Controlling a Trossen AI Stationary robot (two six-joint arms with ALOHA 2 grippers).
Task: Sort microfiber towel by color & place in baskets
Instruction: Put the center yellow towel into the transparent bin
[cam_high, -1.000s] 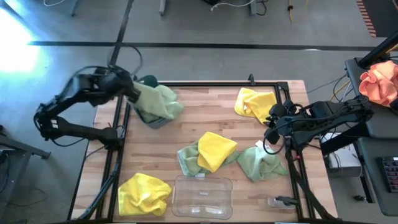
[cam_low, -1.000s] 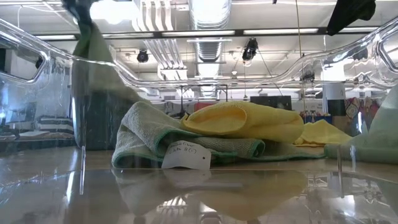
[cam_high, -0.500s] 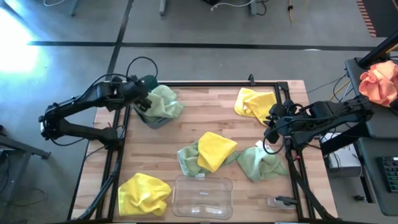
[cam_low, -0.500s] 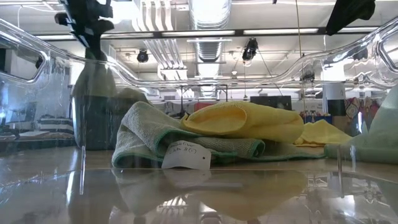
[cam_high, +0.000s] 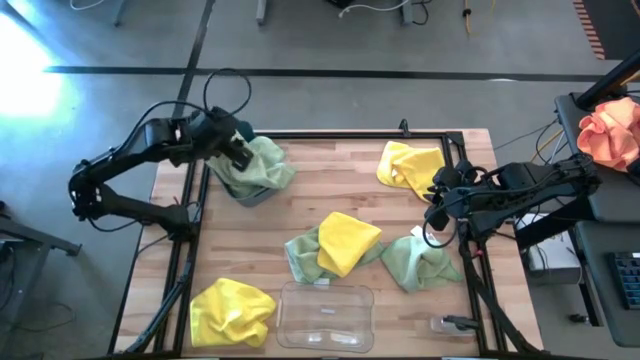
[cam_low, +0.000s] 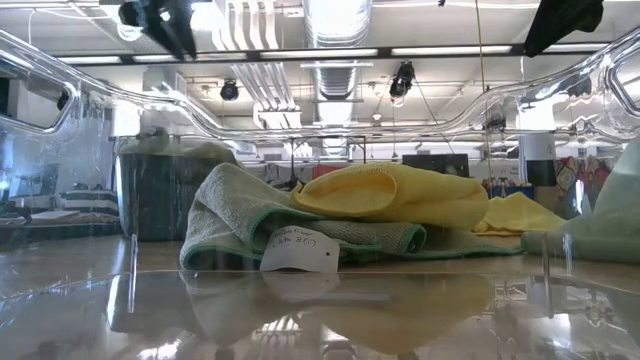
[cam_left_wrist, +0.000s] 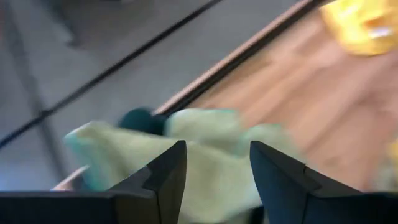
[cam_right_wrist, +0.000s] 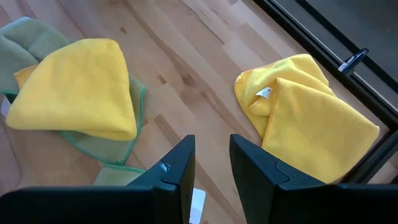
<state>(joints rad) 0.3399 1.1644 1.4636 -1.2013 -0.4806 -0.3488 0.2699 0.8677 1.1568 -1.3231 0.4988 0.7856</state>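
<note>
Since a moment ago the left gripper (cam_high: 238, 152) has let go of the green towel (cam_high: 258, 166) it was pressing into the teal basket (cam_high: 243, 131) at the table's far left corner; its fingers (cam_left_wrist: 163, 180) are now spread with nothing between them, and the towel lies heaped in the basket, spilling over the near rim onto the wooden table (cam_high: 330, 185). From table height the gripper shows only as a dark shape at the top, clear of the basket (cam_low: 165, 195). Nothing else has shifted. The right gripper (cam_high: 438, 207) waits at the right edge, fingers (cam_right_wrist: 177, 177) slightly parted and empty, just beside a yellow towel (cam_high: 409, 165) that lies against the table's far right frame. At mid-table a second yellow towel (cam_high: 347, 240) rests on top of a green one (cam_high: 300, 255), a white tag (cam_low: 298, 250) showing at their near side. Another green towel (cam_high: 420, 262) sits near the right edge, close to the right arm. A third yellow towel (cam_high: 231, 310) lies at the near left corner, just beside the clear basket (cam_high: 326, 316), which stands at the near edge with no towel in it. Bare wood runs between the teal basket and the far yellow towel, and again between the middle pile and the left edge.
</note>
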